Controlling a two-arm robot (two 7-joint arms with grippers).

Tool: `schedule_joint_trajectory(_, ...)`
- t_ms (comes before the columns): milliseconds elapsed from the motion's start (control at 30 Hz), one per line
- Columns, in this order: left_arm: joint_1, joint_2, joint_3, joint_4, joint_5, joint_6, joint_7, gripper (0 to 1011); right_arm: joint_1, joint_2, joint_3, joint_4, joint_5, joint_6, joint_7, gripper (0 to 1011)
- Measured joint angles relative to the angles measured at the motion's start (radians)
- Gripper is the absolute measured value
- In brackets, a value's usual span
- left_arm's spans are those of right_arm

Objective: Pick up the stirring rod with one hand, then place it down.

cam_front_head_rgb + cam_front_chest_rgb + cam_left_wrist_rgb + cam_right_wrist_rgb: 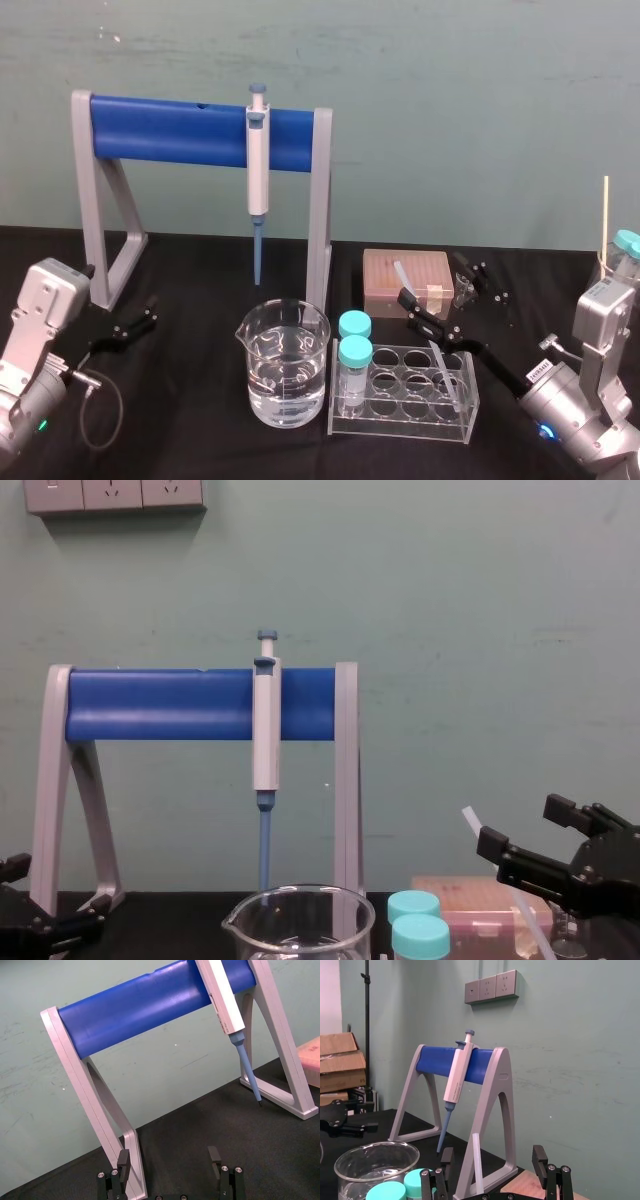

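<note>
head view: the right gripper (432, 280) reaches over the clear tube rack (400, 425) with its fingers spread, gripping nothing. the stirring rod (443, 372) stands tilted in a rack slot. its upper end rises between those fingers, nearer one of them. the left gripper (148, 312) is parked near the foot of the pipette stand (190, 130), fingers apart and empty. a beaker (285, 375) of clear liquid sits just beside the rack.

left wrist view: the left gripper (170, 1160) shows a wide gap between its fingers and faces a stand leg.

right wrist view: the right gripper (492, 1157) brackets the rod (477, 1160) without evident contact. the step in hand appears to be the grasp. centre the rod in the gap and close gently on its exposed upper part. then lift along the rod's own tilt, so that neither the rack nor the capped tubes (420, 1180) are dragged.

chest view: the rod (472, 822) slants up past the right gripper (522, 825).

surface and room: a black table cover (200, 300), a teal wall with sockets (492, 985), and cardboard boxes (337, 1065) to one side.
</note>
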Motion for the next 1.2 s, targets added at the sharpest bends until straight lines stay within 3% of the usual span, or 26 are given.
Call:
schedule_joint_trajectory(300,0.000,0.000,0.000,0.000,0.000,0.000,0.000,1000,-0.011,-0.005,0.009,-0.019,-0.013,-0.007,-0.029,1003)
schedule_joint_trajectory(533,0.000,0.000,0.000,0.000,0.000,0.000,0.000,1000,-0.068,-0.041,0.063,-0.109,-0.104,-0.052,-0.169,1003)
schedule_joint_trajectory(667,0.000,0.000,0.000,0.000,0.000,0.000,0.000,1000,-0.093,-0.060,0.091,-0.150,-0.131,-0.038,-0.222,1003)
schedule_joint_trajectory(833,0.000,0.000,0.000,0.000,0.000,0.000,0.000,1000,-0.114,-0.082,0.123,-0.182,-0.142,0.044,-0.273,1003)
schedule_joint_trajectory(1033,0.000,0.000,0.000,0.000,0.000,0.000,0.000,1000,-0.124,-0.108,0.167,-0.191,-0.115,0.217,-0.318,1003)
schedule_joint_trajectory(1200,0.000,0.000,0.000,0.000,0.000,0.000,0.000,1000,-0.127,-0.108,0.173,-0.194,-0.116,0.289,-0.328,1003)
